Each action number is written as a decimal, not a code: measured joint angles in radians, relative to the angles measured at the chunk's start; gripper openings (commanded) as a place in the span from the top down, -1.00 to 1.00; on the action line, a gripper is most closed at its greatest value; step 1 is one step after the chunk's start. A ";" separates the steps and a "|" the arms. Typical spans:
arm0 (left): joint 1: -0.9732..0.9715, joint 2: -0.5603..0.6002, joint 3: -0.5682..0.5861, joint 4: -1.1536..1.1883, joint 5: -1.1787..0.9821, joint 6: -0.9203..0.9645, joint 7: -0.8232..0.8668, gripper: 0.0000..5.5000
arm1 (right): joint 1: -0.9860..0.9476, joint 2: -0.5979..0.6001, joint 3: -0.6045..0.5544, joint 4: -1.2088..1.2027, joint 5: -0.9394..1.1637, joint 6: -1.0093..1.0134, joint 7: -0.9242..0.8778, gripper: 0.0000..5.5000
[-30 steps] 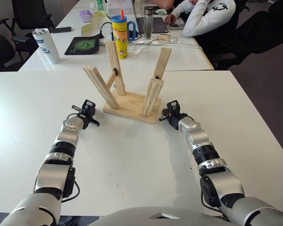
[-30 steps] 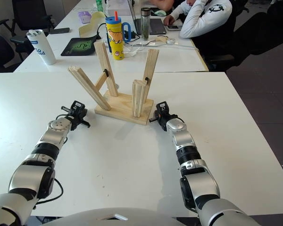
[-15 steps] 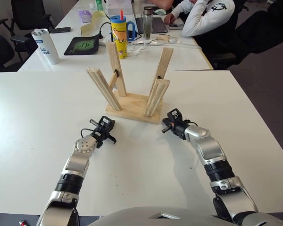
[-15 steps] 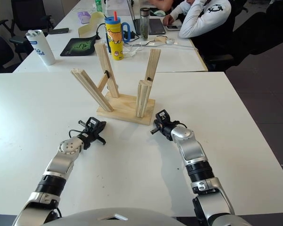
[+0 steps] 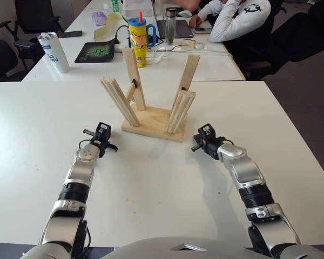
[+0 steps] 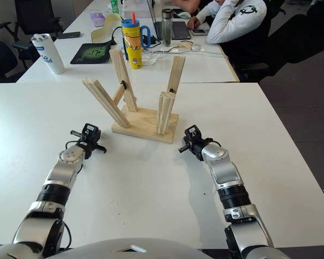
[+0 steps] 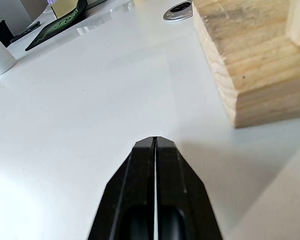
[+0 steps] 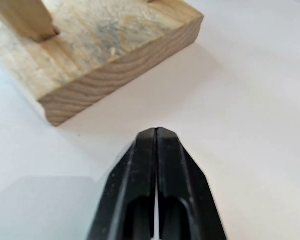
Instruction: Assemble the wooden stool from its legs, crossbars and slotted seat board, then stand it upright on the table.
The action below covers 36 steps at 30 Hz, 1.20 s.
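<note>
Stool (image 5: 151,122) upturned on table (image 5: 151,183), crossbar (image 5: 129,93) seemingly fitted, left end effector (image 7: 155,143) and right end effector (image 8: 156,133) pinched together

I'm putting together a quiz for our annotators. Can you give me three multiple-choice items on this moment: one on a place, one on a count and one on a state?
1. Where is the seat board?
A. Flat on the white table, between the two arms
B. Lifted clear of the table
C. On the far table by the mouse pad

2. How many legs point up from it?
A. Two
B. Four
C. Six

3. How are the left gripper and the right gripper?
A. Both open
B. Both shut, holding nothing
C. Each shut on a leg

Answers:
1 A: the board lies on the table with an arm on each side.
2 B: four legs rise from the board.
3 B: each wrist view shows the fingers pressed together with nothing between them.
</note>
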 measured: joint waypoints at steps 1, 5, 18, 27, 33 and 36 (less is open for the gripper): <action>-0.037 -0.010 -0.021 0.059 0.019 -0.031 -0.001 1.00 | 0.000 0.000 0.002 -0.001 -0.002 0.001 0.000 1.00; -0.100 -0.036 -0.071 0.168 0.047 -0.126 -0.030 1.00 | 0.000 0.000 0.017 -0.004 -0.006 0.002 0.000 1.00; 0.182 -0.038 -0.102 -0.259 0.007 -0.044 -0.114 1.00 | -0.018 -0.010 -0.006 0.054 -0.014 -0.037 -0.022 1.00; 0.183 -0.086 -0.084 -0.293 -0.005 0.060 -0.039 1.00 | -0.089 -0.024 0.018 0.213 -0.087 -0.175 -0.075 1.00; 0.174 -0.122 -0.086 -0.327 0.013 0.166 0.028 1.00 | -0.096 -0.025 0.016 0.294 -0.101 -0.290 -0.099 1.00; 0.183 -0.144 -0.097 -0.367 0.014 0.214 0.035 1.00 | -0.098 -0.013 0.014 0.328 -0.084 -0.349 -0.089 1.00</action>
